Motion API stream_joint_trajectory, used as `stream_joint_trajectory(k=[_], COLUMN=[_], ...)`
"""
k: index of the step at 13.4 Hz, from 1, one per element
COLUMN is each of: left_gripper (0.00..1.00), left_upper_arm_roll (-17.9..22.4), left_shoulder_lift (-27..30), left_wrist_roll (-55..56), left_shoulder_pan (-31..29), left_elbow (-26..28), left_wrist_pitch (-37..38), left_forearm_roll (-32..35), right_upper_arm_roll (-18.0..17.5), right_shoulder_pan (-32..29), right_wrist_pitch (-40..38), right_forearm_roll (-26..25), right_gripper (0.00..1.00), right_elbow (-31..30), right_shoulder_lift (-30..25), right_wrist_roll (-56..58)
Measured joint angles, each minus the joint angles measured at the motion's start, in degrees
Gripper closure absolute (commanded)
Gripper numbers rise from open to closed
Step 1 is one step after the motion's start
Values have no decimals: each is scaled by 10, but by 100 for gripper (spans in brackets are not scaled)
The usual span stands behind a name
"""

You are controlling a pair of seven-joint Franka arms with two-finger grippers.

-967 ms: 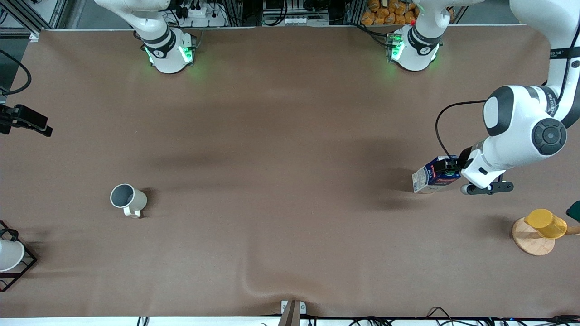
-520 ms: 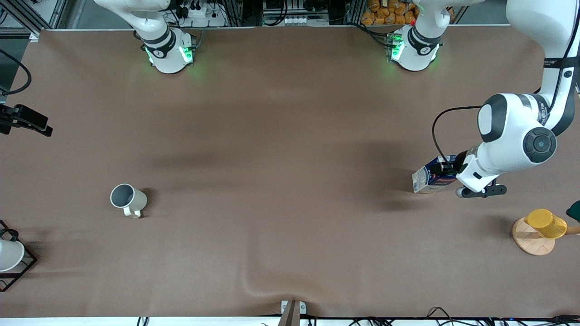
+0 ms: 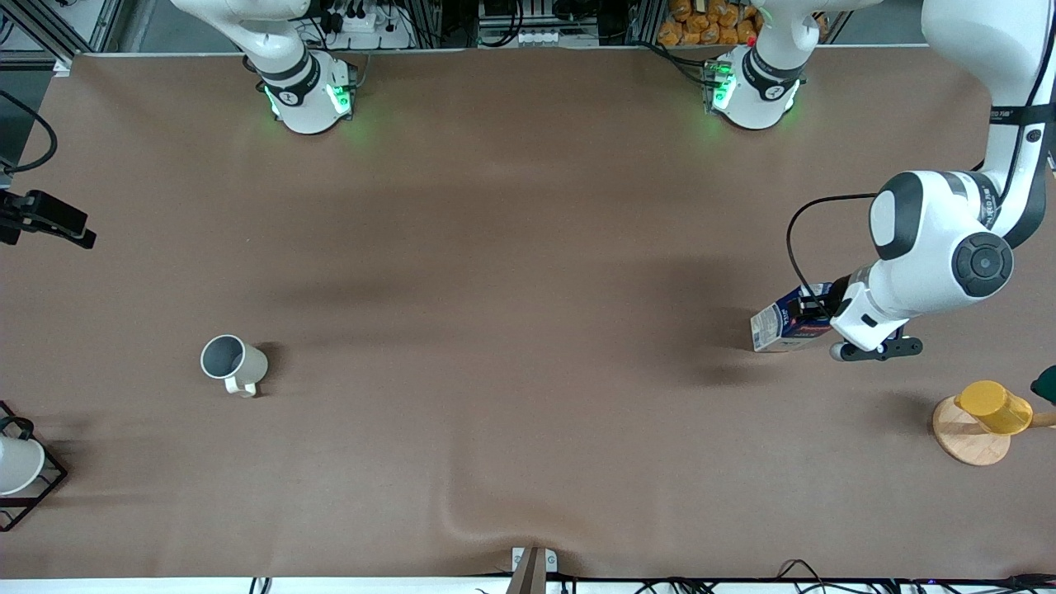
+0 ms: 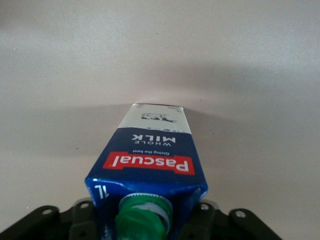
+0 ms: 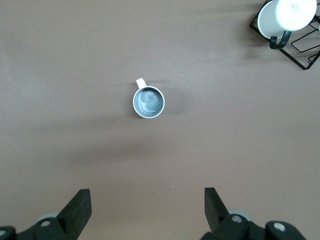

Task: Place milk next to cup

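The left pincer (image 3: 813,312) is closed on the milk (image 3: 780,325) at its end of the surface (image 3: 511,247), well apart from the cup (image 3: 233,362) under the wide-open right pincer (image 5: 147,210).

hidden: milk (image 3: 777,325) top under left wrist | cut off: white mug (image 3: 16,464), frame edge

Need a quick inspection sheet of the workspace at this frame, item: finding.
Surface: brown table, ripple at the camera-side edge.
Job's things: milk upright at the left arm's end; cup upright toward the right arm's end, far apart.
Clutter: yellow cup on wooden base; white mug on wire frame.
Claws: left claw shut on milk top; right claw open, high above cup, waiting.
Cables: black cable at left wrist.
Surroundings: white arms and cables beyond the table.
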State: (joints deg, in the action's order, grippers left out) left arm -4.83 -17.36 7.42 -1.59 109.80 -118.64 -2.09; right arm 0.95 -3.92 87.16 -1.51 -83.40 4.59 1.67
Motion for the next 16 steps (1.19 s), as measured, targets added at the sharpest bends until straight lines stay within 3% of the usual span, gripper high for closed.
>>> stream_joint_trajectory(k=[4, 16], left_gripper=[50, 50], left_upper_arm_roll=[0, -4], left_shoulder_lift=[2, 35], left_wrist_roll=[15, 57], left_shoulder_pan=[0, 0], left_elbow=[-23, -108], left_wrist_pitch=[7, 126], left_forearm_roll=[0, 0], right_upper_arm_roll=[0, -1], right_shoulder_pan=[0, 1], right_wrist_pitch=[0, -1], right_forearm_roll=[0, 0], right_gripper=[0, 0], right_elbow=[0, 2], right_shoulder_lift=[0, 0], right_wrist_roll=[0, 0])
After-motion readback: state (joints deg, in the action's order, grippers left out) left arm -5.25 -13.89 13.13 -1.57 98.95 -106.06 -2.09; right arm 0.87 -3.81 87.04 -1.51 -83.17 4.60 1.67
